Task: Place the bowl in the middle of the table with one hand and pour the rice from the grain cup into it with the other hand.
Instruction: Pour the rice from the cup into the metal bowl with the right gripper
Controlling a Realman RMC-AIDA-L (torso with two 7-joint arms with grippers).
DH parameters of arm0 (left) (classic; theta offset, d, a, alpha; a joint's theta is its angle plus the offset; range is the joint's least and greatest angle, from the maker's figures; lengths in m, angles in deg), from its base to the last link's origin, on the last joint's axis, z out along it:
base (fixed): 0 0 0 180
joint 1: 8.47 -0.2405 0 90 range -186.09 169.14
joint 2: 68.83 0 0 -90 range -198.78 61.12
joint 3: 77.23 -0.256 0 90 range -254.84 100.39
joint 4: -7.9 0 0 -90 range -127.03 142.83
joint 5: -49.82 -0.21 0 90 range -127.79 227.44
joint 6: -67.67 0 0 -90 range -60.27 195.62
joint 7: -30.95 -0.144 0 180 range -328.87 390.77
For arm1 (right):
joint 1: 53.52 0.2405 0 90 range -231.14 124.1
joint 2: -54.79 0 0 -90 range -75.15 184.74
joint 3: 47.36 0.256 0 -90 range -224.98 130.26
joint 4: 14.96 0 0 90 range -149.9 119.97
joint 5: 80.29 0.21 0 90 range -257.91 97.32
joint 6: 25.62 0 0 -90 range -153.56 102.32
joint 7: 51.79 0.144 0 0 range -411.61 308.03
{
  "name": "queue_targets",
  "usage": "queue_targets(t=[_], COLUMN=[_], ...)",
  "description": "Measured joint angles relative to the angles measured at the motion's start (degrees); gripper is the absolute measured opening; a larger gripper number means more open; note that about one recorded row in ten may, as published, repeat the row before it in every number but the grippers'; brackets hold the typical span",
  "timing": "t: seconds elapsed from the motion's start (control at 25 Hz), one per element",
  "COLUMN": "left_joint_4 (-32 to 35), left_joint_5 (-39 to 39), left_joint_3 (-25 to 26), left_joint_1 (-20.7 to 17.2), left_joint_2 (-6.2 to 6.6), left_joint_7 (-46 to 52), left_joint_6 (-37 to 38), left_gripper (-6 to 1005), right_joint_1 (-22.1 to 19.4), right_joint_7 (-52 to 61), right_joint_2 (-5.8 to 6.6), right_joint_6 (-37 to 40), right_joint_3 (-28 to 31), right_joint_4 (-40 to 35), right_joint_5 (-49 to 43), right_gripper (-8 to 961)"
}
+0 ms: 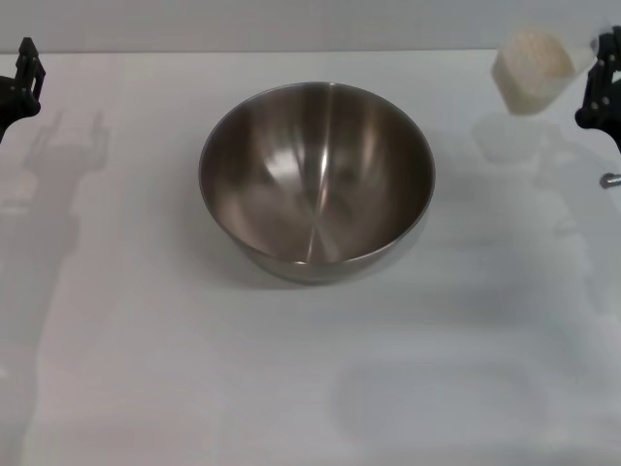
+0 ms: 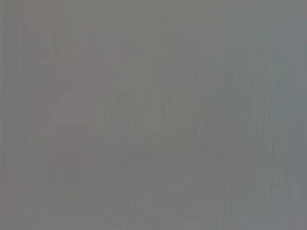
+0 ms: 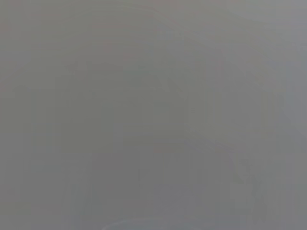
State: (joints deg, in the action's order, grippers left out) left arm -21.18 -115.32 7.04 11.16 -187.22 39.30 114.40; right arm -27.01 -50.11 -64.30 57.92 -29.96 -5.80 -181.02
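Bowl [image 1: 316, 181] is seen empty mid-counter [image 1: 146, 369]. Grain cup [image 1: 532, 70] with rice [image 1: 534, 56] is held raised by right claw [image 1: 594, 85]. Left claw [image 1: 23, 78] is parked far left; it is part open.

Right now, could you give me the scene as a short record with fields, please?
bowl: steel bowl upright mid-table, empty inside
grain cup: grain cup lifted at far right, apart from the bowl
rice: rice fills the cup, none poured
right gripper: right gripper at the cup's side, at the right edge
left gripper: left gripper at far left edge, away from the bowl
table: white table
wrist views: show nothing usable
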Motion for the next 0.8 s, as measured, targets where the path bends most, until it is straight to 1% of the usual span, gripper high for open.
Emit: queue_targets(t=[0.16, 0.8], left_joint_4=[0.00, -0.01], left_joint_5=[0.00, 0.00], left_joint_3=[0.09, 0.64], left_joint_1=[-0.30, -0.56], left_joint_2=[0.00, 0.01], left_joint_7=[0.04, -0.20], left_joint_6=[0.23, 1.34], left_gripper=[527, 527], right_joint_1=[1.12, 6.56], right_joint_7=[-4.46, -4.84], right_joint_2=[-0.01, 0.00], right_joint_6=[0.55, -0.12], right_joint_3=[0.00, 0.01], right_joint_4=[0.84, 1.23], right_joint_5=[-0.88, -3.14], right_gripper=[5, 5])
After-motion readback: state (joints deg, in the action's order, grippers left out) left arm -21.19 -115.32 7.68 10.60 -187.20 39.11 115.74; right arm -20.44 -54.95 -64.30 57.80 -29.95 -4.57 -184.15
